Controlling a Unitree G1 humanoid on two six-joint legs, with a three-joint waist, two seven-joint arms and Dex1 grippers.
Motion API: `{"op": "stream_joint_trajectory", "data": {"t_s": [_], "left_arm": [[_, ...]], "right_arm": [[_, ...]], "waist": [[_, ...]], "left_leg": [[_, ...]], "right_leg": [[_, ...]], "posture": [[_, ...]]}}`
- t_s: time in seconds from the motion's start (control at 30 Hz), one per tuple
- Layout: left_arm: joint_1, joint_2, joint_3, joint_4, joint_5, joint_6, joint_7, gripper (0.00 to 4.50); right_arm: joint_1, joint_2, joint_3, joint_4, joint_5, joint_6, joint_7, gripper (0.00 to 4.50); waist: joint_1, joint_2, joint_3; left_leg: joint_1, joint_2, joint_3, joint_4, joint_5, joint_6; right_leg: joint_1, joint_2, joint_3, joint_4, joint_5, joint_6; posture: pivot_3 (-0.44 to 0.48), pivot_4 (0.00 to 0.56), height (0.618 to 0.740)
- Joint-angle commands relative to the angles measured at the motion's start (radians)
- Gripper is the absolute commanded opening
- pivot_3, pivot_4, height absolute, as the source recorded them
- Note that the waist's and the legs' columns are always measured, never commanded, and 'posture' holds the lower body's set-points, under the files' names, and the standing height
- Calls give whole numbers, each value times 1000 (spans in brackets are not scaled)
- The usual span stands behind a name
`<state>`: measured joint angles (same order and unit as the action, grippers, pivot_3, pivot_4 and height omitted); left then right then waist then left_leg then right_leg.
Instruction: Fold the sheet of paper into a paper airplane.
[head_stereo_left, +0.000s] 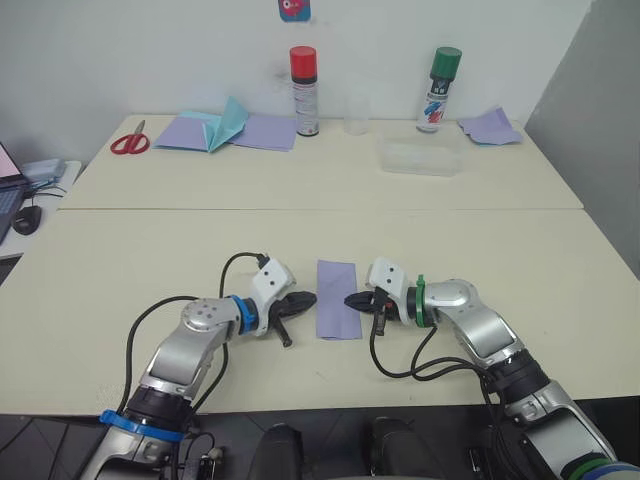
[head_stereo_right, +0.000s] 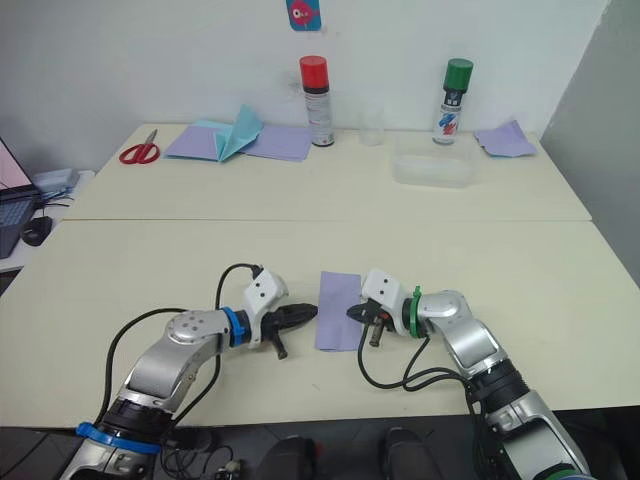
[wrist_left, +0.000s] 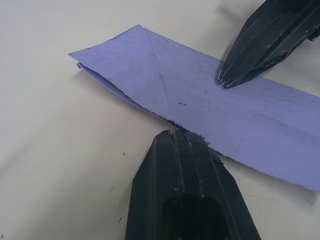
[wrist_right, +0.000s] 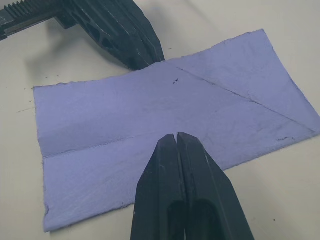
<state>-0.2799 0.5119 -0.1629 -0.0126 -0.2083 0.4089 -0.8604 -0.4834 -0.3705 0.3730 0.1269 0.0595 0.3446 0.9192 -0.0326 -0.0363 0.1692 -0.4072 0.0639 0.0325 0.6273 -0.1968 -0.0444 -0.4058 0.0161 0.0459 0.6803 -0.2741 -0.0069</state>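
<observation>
The thin lilac-purple sheet of paper (head_stereo_left: 337, 299) lies flat on the near part of the cream table, folded in half into a narrow rectangle with its long axis running near to far. Two layers show at the far end (edges slightly offset). Crease lines cross its top face: one lengthwise, one diagonal. Its edges are rough.

Head stereo pair looks down over table (head_stereo_left: 300, 230); wrist cams close, facing across shared sheet of paper (wrist_left: 210, 110).

Two cream tables (head_stereo_left: 330, 190), white wall (head_stereo_left: 150, 50)
</observation>
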Motion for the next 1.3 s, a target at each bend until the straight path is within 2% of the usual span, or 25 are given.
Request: {"op": "stream_joint_trajectory", "data": {"t_s": [0.03, 0.3, 0.67, 1.3], "left_arm": [[-28, -22, 2, -23, -30, 7, -14, 77], [-44, 1, 30, -54, -54, 18, -34, 77], [-66, -22, 3, -53, -41, 15, -24, 77], [-71, -1, -9, -59, -17, -2, -41, 77]], "right_arm": [[-1, 4, 0, 18, -19, 24, -21, 0], [4, 5, -2, 12, -19, 30, -28, 0], [-2, 4, -3, 15, -19, 31, -26, 0], [-3, 8, 0, 18, -19, 31, -25, 0]], "waist": [[0, 0, 0], [0, 0, 0], [0, 0, 0], [-1, 0, 1]], "left_leg": [[0, 0, 0, 0, 0, 0], [0, 0, 0, 0, 0, 0], [0, 0, 0, 0, 0, 0], [0, 0, 0, -1, 0, 0]], "right_leg": [[0, 0, 0, 0, 0, 0], [0, 0, 0, 0, 0, 0], [0, 0, 0, 0, 0, 0], [-1, 0, 0, -1, -1, -1]], "posture": [[0, 150, 740], [0, 150, 740], [0, 150, 740], [0, 150, 740]]}}
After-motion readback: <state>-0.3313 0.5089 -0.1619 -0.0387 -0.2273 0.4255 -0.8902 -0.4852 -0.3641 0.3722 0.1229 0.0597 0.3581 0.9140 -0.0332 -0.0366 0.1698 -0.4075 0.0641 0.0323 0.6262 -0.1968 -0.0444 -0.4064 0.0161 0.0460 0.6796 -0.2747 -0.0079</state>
